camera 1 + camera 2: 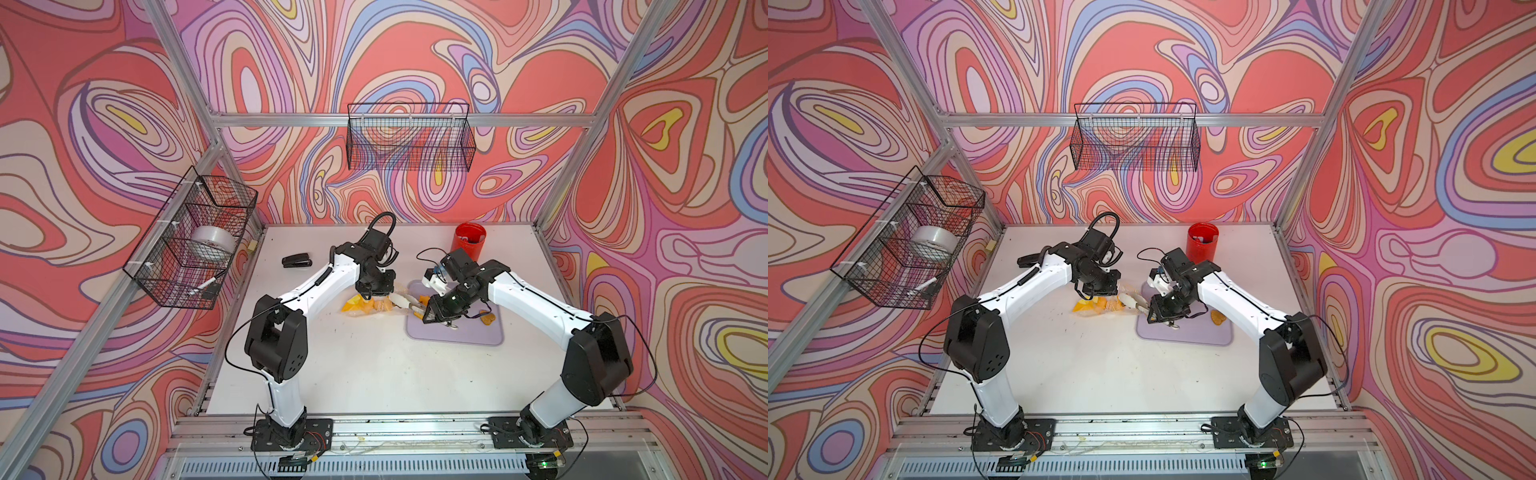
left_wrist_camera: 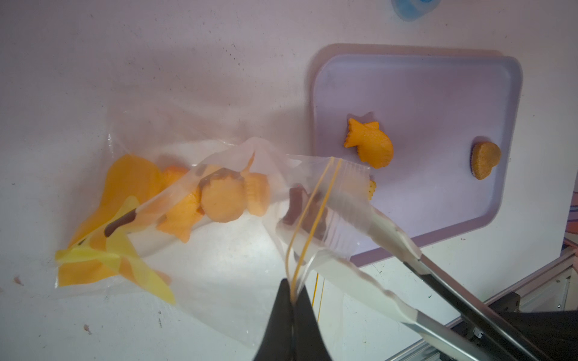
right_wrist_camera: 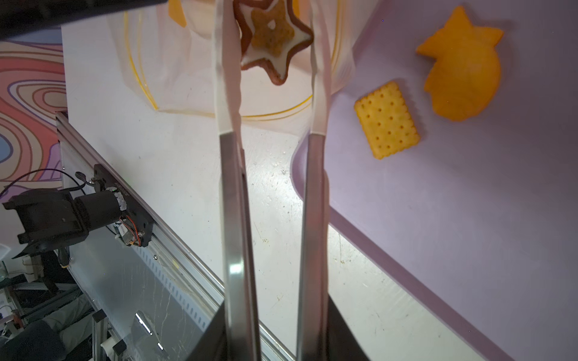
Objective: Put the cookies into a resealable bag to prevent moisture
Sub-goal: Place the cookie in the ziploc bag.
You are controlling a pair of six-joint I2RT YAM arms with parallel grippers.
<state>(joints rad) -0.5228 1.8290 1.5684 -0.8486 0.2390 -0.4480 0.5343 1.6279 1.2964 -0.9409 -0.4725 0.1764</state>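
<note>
The resealable bag [image 2: 225, 268] lies on the white table, mouth toward the lavender tray [image 2: 438, 93]. My left gripper [image 2: 292, 290] is shut on its yellow zip rim and lifts it. Several orange cookies [image 2: 222, 200] sit inside the bag. My right gripper [image 3: 276, 312] is shut on metal tongs [image 3: 233, 187], whose white tips pinch a brown-edged star cookie [image 3: 272, 40] at the bag's mouth. On the tray lie a fish cookie [image 3: 463, 72], a square cracker [image 3: 387, 120] and a brown swirled cookie [image 2: 484, 159]. In both top views the grippers meet at the bag [image 1: 365, 305] [image 1: 1100, 305].
A red cup [image 1: 469, 241] stands at the back behind the tray [image 1: 457, 336]. A black stapler [image 1: 296, 262] lies at the back left. Wire baskets hang on the rear wall [image 1: 409, 137] and the left wall [image 1: 195, 241], the latter holding a tape roll.
</note>
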